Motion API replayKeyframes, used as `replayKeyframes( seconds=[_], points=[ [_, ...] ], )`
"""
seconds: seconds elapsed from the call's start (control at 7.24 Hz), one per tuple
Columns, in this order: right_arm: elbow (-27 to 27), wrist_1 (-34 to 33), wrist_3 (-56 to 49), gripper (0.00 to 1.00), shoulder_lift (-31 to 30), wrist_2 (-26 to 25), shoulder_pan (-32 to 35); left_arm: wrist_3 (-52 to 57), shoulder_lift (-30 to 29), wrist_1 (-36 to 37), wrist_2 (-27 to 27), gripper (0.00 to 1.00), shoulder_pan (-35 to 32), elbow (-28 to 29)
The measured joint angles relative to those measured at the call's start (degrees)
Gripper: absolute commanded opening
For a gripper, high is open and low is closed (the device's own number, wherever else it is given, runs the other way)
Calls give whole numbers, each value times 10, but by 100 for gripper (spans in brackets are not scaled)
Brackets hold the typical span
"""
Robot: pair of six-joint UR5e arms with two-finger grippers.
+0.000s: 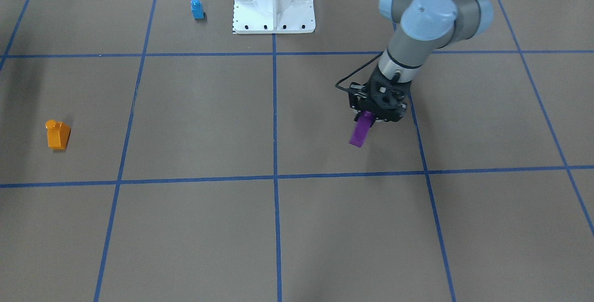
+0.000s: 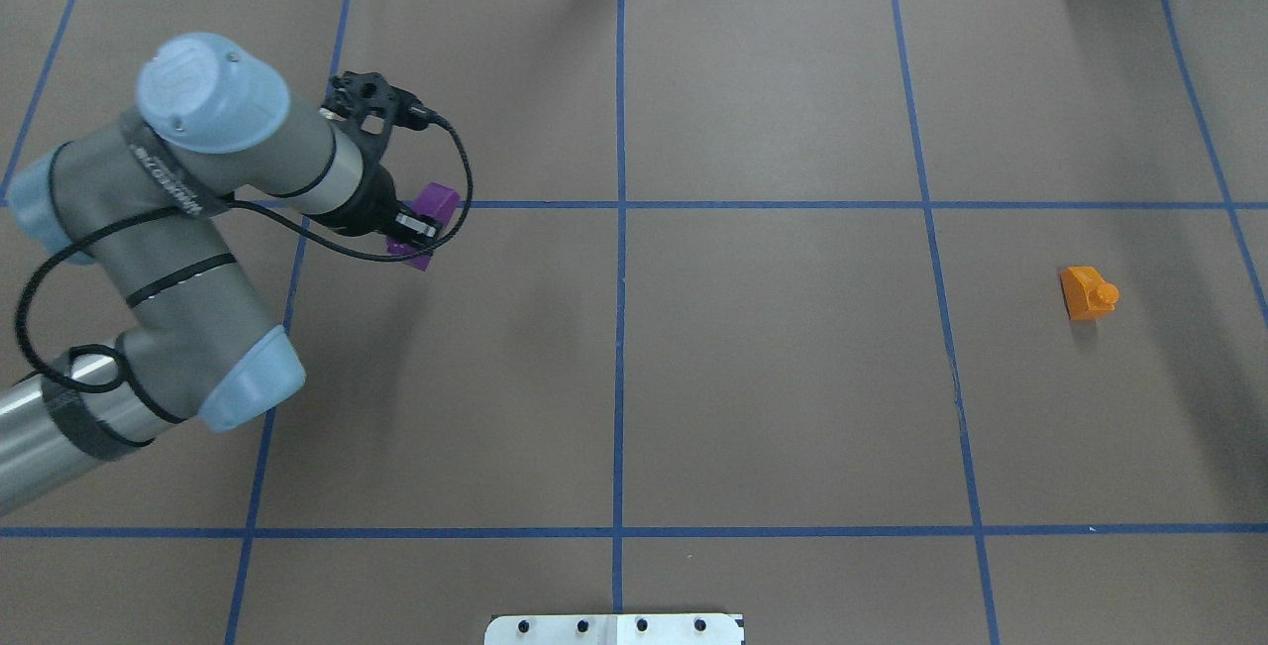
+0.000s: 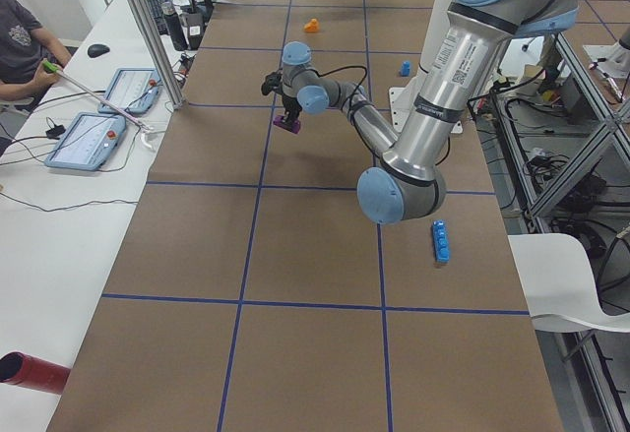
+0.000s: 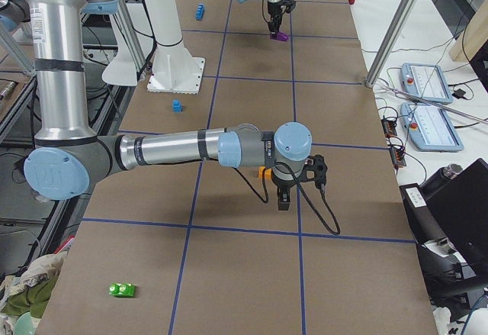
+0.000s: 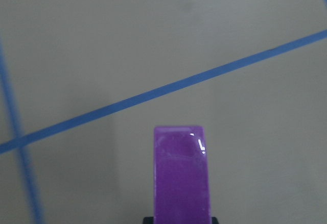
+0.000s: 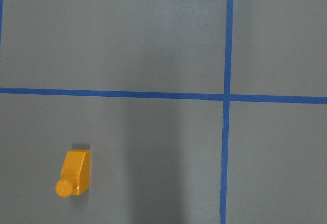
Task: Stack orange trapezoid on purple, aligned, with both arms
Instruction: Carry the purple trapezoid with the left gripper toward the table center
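The purple block (image 1: 361, 129) is long and glossy, and my left gripper (image 1: 377, 112) is shut on its middle. The block hangs down and forward from the jaws, above the brown table. It also shows in the overhead view (image 2: 436, 201) and fills the lower middle of the left wrist view (image 5: 179, 173). The orange trapezoid (image 2: 1085, 293) lies alone on the table on my right side, its stud toward the right edge, and shows in the right wrist view (image 6: 75, 173). My right gripper (image 4: 284, 198) hovers just by the orange trapezoid; it is open.
A small blue one-stud block (image 1: 197, 9) stands near the white robot base (image 1: 274, 0). A blue four-stud brick (image 3: 441, 240) lies near my left arm's base. A green block (image 4: 122, 290) lies at the table's right end. Blue tape lines grid the table.
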Motion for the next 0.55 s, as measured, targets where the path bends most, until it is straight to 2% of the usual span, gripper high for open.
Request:
replayKeyframes(
  seconds=[0.28,0.55],
  points=[
    [0,5,1,100,0,1,0,26,-145,2,24,0,35,143],
    [-1,7,2,100,1,3,-1,48,-208,-2,49,0,56,221]
  ],
)
